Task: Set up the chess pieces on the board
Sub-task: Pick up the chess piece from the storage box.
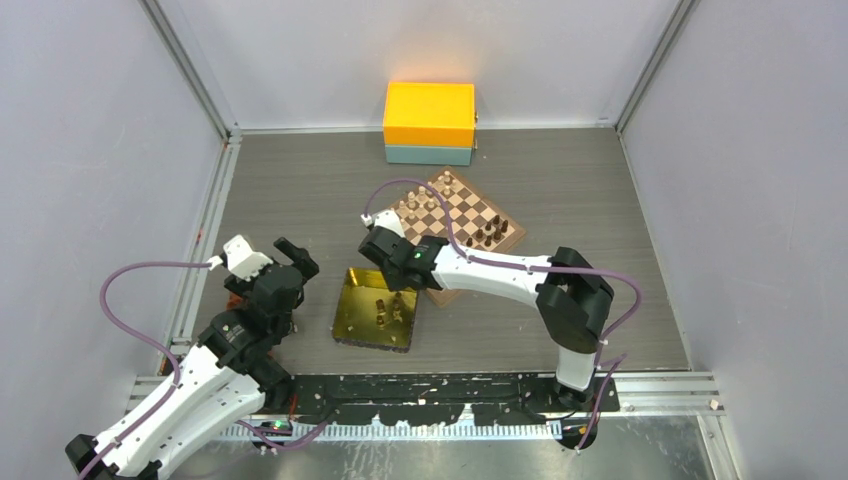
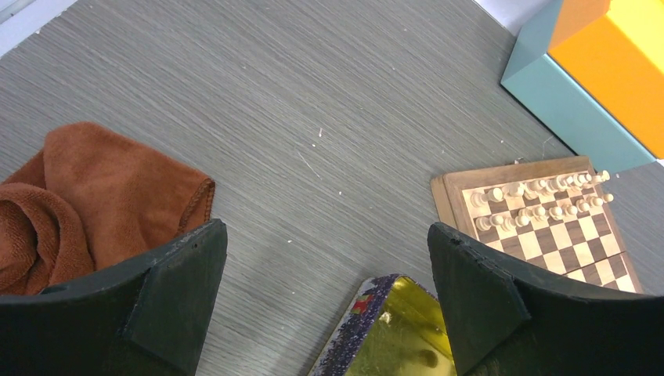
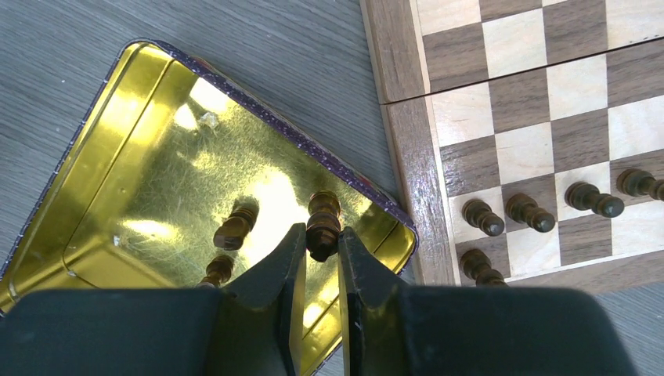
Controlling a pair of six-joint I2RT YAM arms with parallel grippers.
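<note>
The right gripper (image 3: 321, 243) is recorded closed on a dark-brown chess piece (image 3: 322, 229), which is pinched upright between the fingertips over the gold tray (image 3: 133, 149), near the tray corner just beside the chessboard (image 3: 403, 55). Two loose dark pieces (image 3: 235, 227) are seen in the tray, left of the held one. A row of dark pieces (image 3: 531, 211) is stood on the board, with several further pieces (image 3: 478, 266) on the rank nearer its edge. Both are set on a grey woodgrain table (image 3: 274, 39).

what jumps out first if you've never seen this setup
The bright orange-and-teal box at the back of the table catches the eye first. Next comes the shiny gold tray near the middle, where the right arm's jaws pinch a dark chess piece over it. Beside the tray, on its far right, lies the checkered board.
</note>
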